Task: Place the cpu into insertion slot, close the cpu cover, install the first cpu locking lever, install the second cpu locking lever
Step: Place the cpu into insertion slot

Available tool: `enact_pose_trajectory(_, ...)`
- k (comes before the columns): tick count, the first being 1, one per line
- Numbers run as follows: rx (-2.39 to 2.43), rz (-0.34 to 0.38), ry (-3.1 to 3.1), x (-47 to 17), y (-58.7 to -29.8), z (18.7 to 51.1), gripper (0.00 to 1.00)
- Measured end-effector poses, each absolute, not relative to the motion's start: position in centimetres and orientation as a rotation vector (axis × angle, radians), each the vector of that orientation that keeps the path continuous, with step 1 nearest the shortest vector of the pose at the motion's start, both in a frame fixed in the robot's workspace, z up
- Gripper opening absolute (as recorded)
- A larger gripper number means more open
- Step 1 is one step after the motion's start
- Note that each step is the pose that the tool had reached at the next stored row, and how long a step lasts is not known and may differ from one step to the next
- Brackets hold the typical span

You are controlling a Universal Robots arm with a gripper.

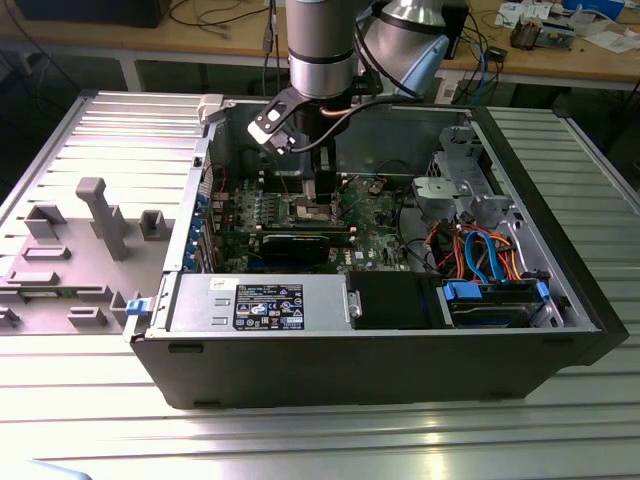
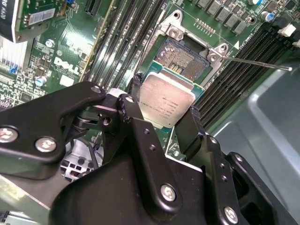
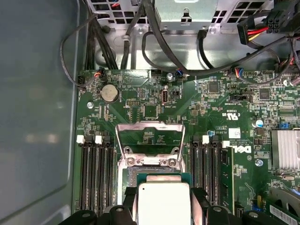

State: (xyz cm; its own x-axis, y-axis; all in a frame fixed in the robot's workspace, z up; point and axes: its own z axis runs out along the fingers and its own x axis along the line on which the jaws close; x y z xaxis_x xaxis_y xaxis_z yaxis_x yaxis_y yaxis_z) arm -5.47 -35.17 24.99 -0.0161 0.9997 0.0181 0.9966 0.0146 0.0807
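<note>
My gripper (image 1: 314, 196) hangs inside the open computer case, low over the green circuit board (image 1: 375, 232). It is shut on the cpu (image 2: 166, 103), a flat square chip with a silvery face, clamped by two opposite edges between the black fingers (image 2: 140, 117). In the first wrist view the cpu (image 3: 163, 205) hovers partly over the insertion slot (image 3: 127, 177). The insertion slot (image 2: 180, 58) lies bare, its tan-grey contact field showing just beyond the chip. The cpu cover (image 3: 149, 125), a silvery frame with a square window, stands swung up and open. A thin locking lever (image 2: 255, 62) sticks out free beside the socket.
Long black memory slots (image 3: 96, 173) flank the socket on both sides. A power supply box (image 1: 265, 300) and a graphics card (image 1: 295, 243) lie nearer the case front. A metal drive cage (image 1: 470, 190) and coloured cables (image 1: 480, 250) fill the exterior view's right. A finned heat sink (image 3: 286, 147) sits on the board.
</note>
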Motion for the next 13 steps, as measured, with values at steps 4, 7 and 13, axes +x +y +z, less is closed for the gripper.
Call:
enact_pose_trajectory(4, 2.172, 0.109, 2.206, -5.48, -35.17, 24.94, 0.54)
enact_pose_trajectory(7, 2.172, 0.109, 2.206, -5.48, -35.17, 24.93, 0.54)
enact_pose_trajectory(13, 2.172, 0.109, 2.206, -5.48, -35.17, 24.92, 0.54)
